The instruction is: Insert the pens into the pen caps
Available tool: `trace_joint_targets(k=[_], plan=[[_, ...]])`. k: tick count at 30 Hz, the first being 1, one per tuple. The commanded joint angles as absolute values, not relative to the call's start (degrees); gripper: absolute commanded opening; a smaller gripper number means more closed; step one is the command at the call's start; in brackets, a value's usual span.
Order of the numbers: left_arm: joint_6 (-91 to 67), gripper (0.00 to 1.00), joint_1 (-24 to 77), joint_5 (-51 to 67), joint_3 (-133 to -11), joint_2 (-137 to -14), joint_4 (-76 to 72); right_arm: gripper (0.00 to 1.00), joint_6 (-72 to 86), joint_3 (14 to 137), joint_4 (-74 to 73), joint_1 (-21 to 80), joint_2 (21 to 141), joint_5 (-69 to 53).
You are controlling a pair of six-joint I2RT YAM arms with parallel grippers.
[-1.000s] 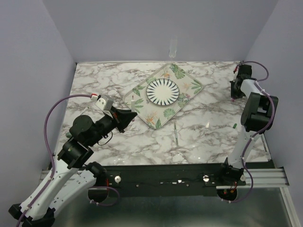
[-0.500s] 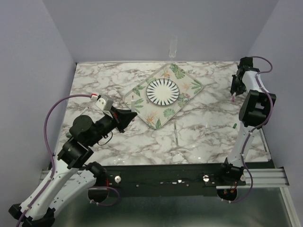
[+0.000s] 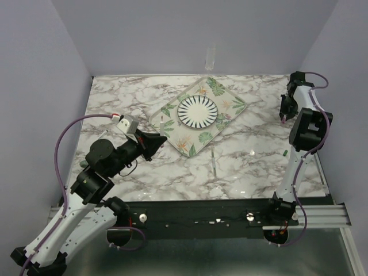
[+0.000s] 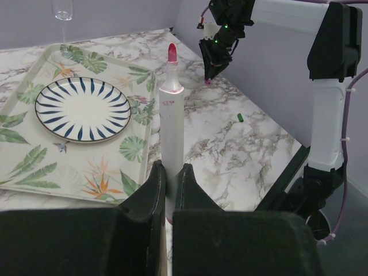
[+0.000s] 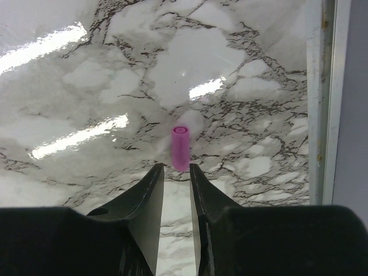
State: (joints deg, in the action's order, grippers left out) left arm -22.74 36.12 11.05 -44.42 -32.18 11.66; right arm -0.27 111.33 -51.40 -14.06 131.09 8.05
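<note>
Over marble table [image 3: 241,167], left claw [image 4: 169,172] clamps pink-tipped pen [image 4: 171,115], right claw [image 5: 175,169] pinches pink cap [image 5: 180,146].

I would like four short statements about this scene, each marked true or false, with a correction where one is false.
1. The left gripper holds a pen with its tip uncapped. True.
2. The right gripper is empty. False: its jaws pinch a pink cap.
3. The striped plate lies on the leaf-patterned tray. True.
4. A green cap lies on the plate. False: a small green piece lies on the marble table, off the tray.
</note>
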Motion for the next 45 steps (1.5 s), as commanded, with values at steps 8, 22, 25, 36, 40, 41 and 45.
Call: trace_joint_targets(k=[8, 22, 25, 36, 40, 41, 45], plan=[[-21.9, 0.0, 36.3, 8.5, -44.2, -32.7, 11.1, 0.32, -5.9, 117.2, -57.0, -15.6, 134.9, 8.8], [-21.0, 0.0, 36.5, 6.2, -44.4, -33.4, 11.7, 0.37, -2.9, 125.2, -64.8, -15.5, 139.2, 7.5], [-20.8, 0.0, 36.5, 5.5, -44.4, -33.5, 11.9, 0.4, -0.7, 126.8, -66.7, -15.5, 140.2, 7.5], [-20.2, 0.0, 36.8, 3.7, -44.6, -33.7, 12.3, 0.4, 2.2, 130.3, -70.8, -15.5, 142.5, 5.3], [-20.0, 0.0, 37.1, 3.2, -44.6, -33.5, 12.3, 0.4, 3.8, 132.0, -71.8, -15.5, 143.1, 5.7], [-20.0, 0.0, 37.1, 3.1, -44.5, -33.2, 12.3, 0.4, 4.3, 132.4, -71.8, -15.6, 143.3, 6.1], [-20.0, 0.0, 37.3, 2.4, -44.5, -33.0, 12.4, 0.39, 7.8, 132.2, -69.9, -15.6, 142.7, 8.0]])
